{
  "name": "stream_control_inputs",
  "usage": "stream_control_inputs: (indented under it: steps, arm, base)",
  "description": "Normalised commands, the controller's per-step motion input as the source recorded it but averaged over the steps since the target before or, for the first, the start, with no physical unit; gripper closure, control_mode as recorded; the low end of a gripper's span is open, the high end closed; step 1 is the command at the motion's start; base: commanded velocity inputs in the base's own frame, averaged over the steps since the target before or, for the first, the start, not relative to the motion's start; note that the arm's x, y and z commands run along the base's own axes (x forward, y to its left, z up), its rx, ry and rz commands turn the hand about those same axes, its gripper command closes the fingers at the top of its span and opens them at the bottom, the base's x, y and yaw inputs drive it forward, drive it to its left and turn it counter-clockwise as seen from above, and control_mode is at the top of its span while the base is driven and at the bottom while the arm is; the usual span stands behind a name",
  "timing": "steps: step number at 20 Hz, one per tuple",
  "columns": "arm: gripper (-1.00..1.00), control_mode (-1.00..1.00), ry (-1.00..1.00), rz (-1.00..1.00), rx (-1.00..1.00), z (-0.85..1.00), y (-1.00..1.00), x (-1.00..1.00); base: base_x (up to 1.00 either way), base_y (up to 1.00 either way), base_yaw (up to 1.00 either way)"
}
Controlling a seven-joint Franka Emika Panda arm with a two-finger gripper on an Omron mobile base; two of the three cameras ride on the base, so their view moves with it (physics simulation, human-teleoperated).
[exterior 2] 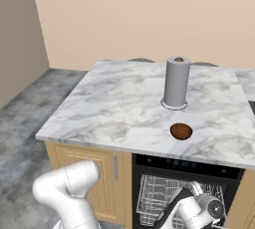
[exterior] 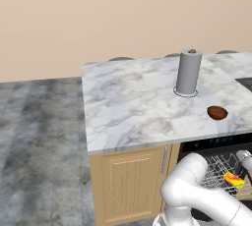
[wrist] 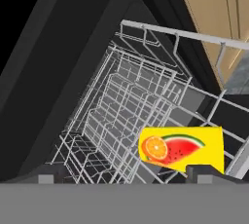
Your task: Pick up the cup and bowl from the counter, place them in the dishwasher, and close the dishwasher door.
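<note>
The yellow cup point(wrist: 182, 147), printed with an orange slice and watermelon, lies in the white wire rack point(wrist: 126, 101) of the open dishwasher point(exterior 2: 184, 164). My gripper point(wrist: 126, 174) hangs open just over it, the right fingertip point(wrist: 206, 172) at the cup's near edge and the left one well apart. In the left base view the cup point(exterior: 234, 179) shows in the rack point(exterior: 219, 168) beside my hand. The dark brown bowl point(exterior: 217, 112) point(exterior 2: 181, 131) sits on the marble counter point(exterior: 133, 102) point(exterior 2: 114, 108) near its front edge, above the dishwasher. The dishwasher door is out of view.
A tall grey cylinder point(exterior: 189, 71) point(exterior 2: 177, 81) stands on the counter behind the bowl. Light wooden cabinets point(exterior: 130, 181) point(exterior 2: 84, 161) flank the dishwasher on its left. Grey floor point(exterior: 39, 136) spreads to the left of the island.
</note>
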Motion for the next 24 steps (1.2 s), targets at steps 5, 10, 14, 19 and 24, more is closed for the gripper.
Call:
stream_control_inputs:
  steps: [5,10,14,19,24]
  arm:
    - [-1.0,-1.0,-0.07,0.0,0.0,0.64,0.0,-0.29]
    - [-1.0,-1.0,-0.08,0.0,0.0,0.71,0.0,-0.18]
    - [-1.0,-1.0,-0.05,0.0,0.0,0.61,0.0,-0.01]
    - [-1.0,-1.0,-0.02,0.01,0.0,0.52,0.06,0.0]
    - [-1.0,-1.0,0.0,0.02,0.05,0.41,0.04,0.0]
  base:
    - [0.0,0.0,0.0]
    - [0.0,0.0,0.0]
    - [0.0,0.0,0.0]
    - [0.0,0.0,0.0]
    - [0.0,0.0,0.0]
